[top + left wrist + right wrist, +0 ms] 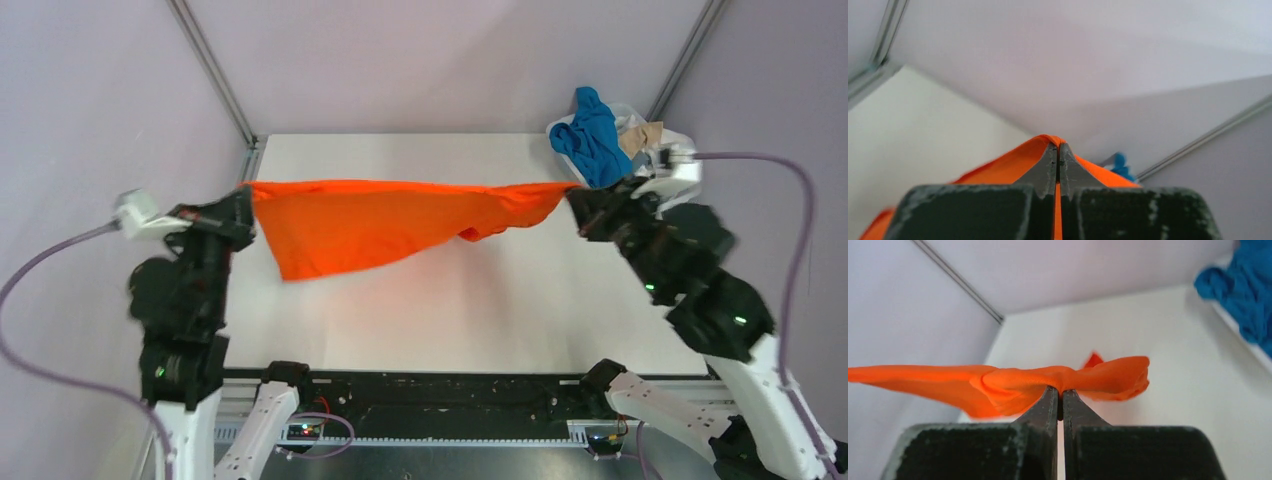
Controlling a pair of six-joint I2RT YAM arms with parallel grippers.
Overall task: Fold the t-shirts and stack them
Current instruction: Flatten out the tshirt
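Observation:
The bright orange t-shirt [380, 222] hangs stretched in the air above the white table [450, 320], held between both arms. My left gripper [247, 192] is shut on its left edge; in the left wrist view the cloth [1013, 162] drapes over the closed fingertips [1058, 148]. My right gripper [575, 196] is shut on the bunched right end; in the right wrist view the orange cloth [1023, 380] sits pinched at the jaw tips [1062, 391]. A blue t-shirt [593, 140] and a beige one [640, 135] lie in the basket at the back right.
A white plastic basket [560, 128] holding the other shirts stands at the table's back right corner; its rim and the blue cloth [1248, 290] show in the right wrist view. Metal frame posts [215, 70] rise at both back corners. Purple walls enclose the table.

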